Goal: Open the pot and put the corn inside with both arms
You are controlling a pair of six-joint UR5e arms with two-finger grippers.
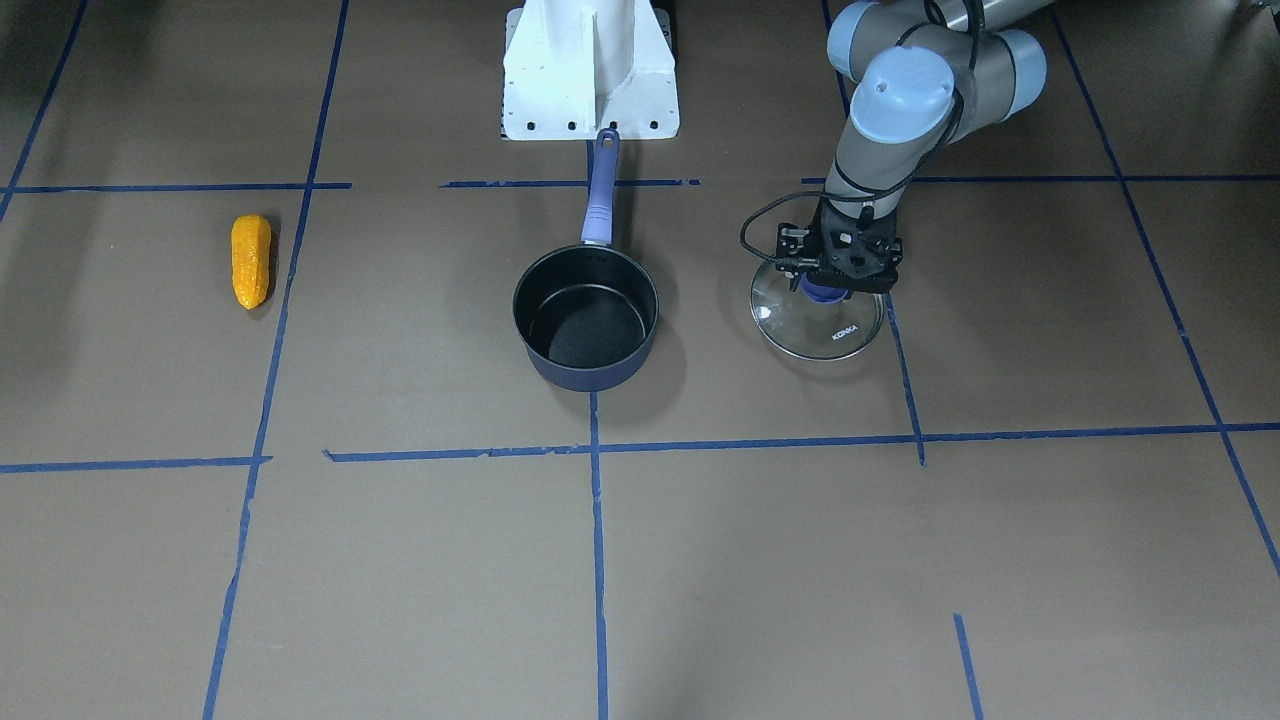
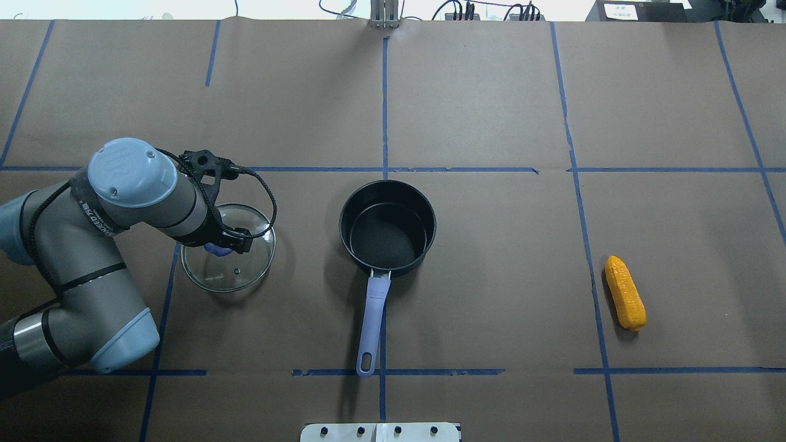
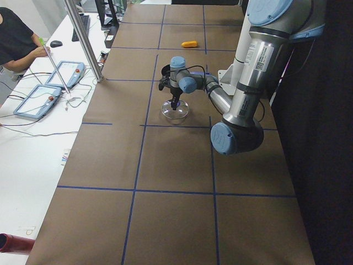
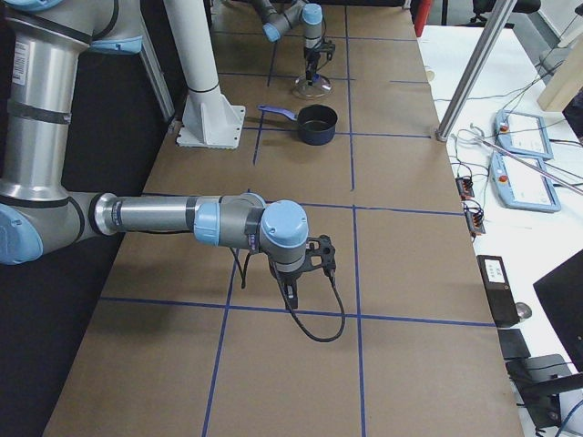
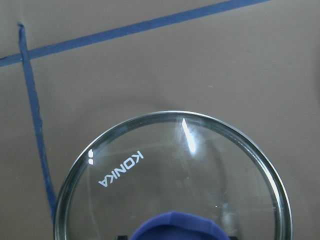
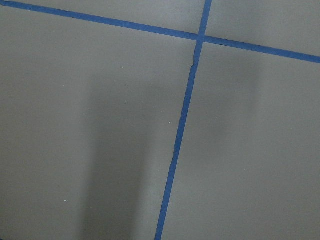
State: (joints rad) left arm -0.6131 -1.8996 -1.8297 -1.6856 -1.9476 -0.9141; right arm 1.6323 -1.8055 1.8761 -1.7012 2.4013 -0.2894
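The pot stands open at the table's middle, black inside empty, its purple-blue handle toward the robot base. The glass KONKA lid is held level just above the table beside the pot, on my left arm's side. My left gripper stands over it, shut on its blue knob. The corn lies alone on the table on the right arm's side, far from the pot. My right gripper shows only in the exterior right view, low over bare table; it is open.
The white base stand is behind the pot's handle. Blue tape lines cross the brown table. An operator and tablets are at a side bench beyond the table's far edge.
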